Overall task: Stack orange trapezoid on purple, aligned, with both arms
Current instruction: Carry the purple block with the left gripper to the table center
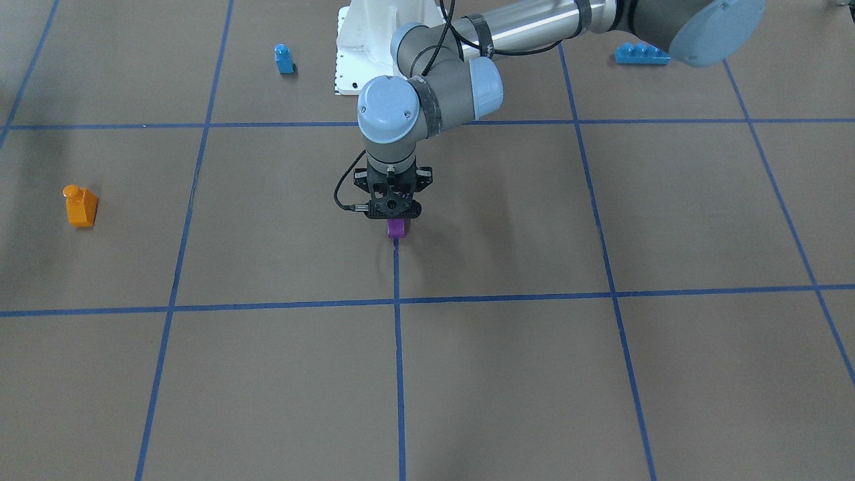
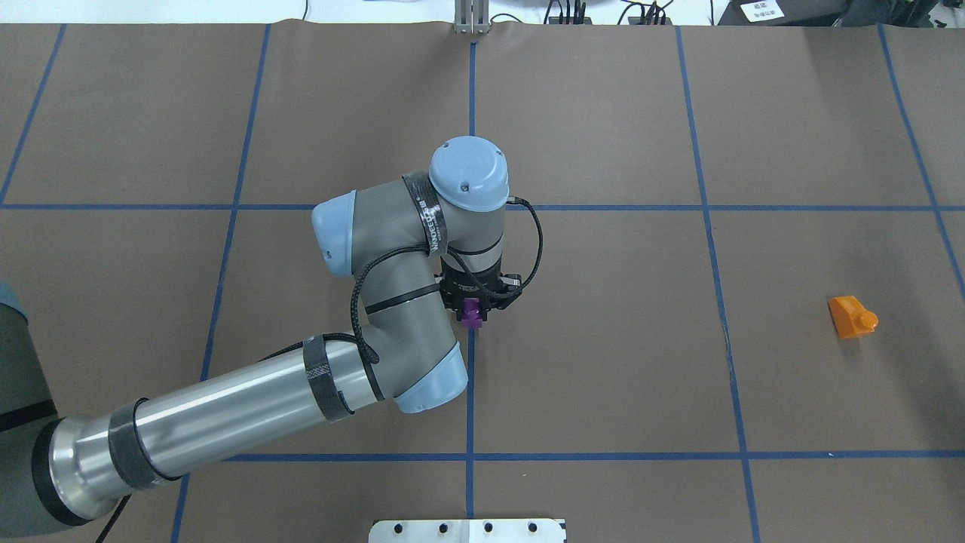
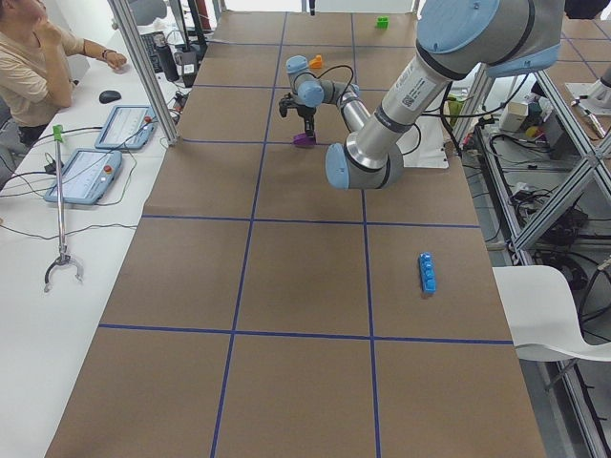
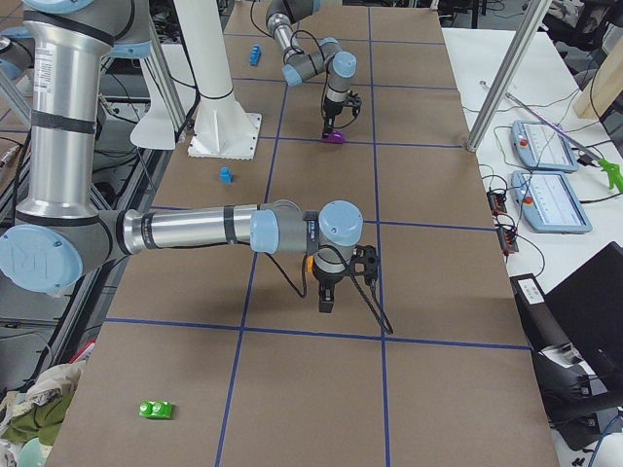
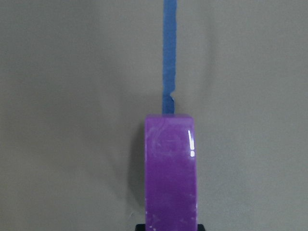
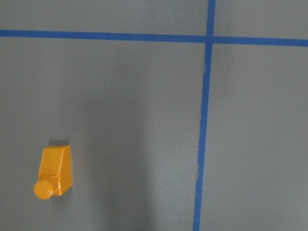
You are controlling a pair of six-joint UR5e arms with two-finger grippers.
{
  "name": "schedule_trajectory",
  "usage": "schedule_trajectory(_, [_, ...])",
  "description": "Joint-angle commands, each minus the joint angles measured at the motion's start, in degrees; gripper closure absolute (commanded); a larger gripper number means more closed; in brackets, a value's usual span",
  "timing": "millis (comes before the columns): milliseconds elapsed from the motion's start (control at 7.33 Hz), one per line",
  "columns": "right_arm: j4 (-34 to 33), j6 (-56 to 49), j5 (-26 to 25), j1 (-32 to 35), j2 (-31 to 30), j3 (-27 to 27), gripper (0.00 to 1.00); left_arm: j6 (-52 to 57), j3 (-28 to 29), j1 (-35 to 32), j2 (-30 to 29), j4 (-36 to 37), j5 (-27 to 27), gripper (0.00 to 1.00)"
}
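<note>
A brown paper-covered desk (image 2: 603,362) is marked into large squares by blue tape lines (image 2: 709,207).

The grey jointed left arm (image 2: 226,411), with light blue joint caps, reaches in to the middle of the desk, and its wrist points straight down. Its black two-finger left gripper (image 1: 395,218) is closed onto a small glossy dark purple plastic block (image 1: 396,229), which pokes out below the fingers. In the left wrist view the purple block (image 5: 171,168) fills the lower centre, and a blue tape line ends just beyond its far edge. Whether the block's underside rests on the desk or hangs just over it cannot be told.

The small glossy orange plastic trapezoid block (image 2: 850,315) stands alone on the desk, far out on the robot's right side and well apart from the purple block. In the front-facing view the orange block (image 1: 81,206) shows its single round stud on top. In the right wrist view it sits in the lower left (image 6: 55,171), with a tape line running past on its right.

The grey right arm (image 4: 185,229) shows mainly in the side view from the robot's right. It is stretched low over the desk, with the black right gripper (image 4: 326,304) pointing down. Whether this gripper is open or closed cannot be told.

A small blue single-stud block (image 1: 284,59) sits near the white base pedestal (image 1: 361,47). A long blue studded brick (image 1: 641,53) lies on the robot's left side. A small green block (image 4: 156,410) lies at the desk's end on the robot's right.
</note>
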Motion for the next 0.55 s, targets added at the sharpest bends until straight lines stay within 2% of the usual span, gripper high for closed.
schedule_trajectory(0, [0.0,0.0,0.0,-0.1,0.0,0.0,0.00,-0.2,0.1,0.2,0.0,0.0,0.0,1.00])
schedule_trajectory(136, [0.0,0.0,0.0,-0.1,0.1,0.0,0.00,-0.5,0.1,0.2,0.0,0.0,0.0,0.86])
schedule_trajectory(273, [0.0,0.0,0.0,-0.1,0.1,0.0,0.00,-0.5,0.1,0.5,0.1,0.0,0.0,0.35])
schedule_trajectory(409, [0.0,0.0,0.0,-0.1,0.1,0.1,0.00,-0.5,0.1,0.8,0.1,0.0,0.6,0.00])
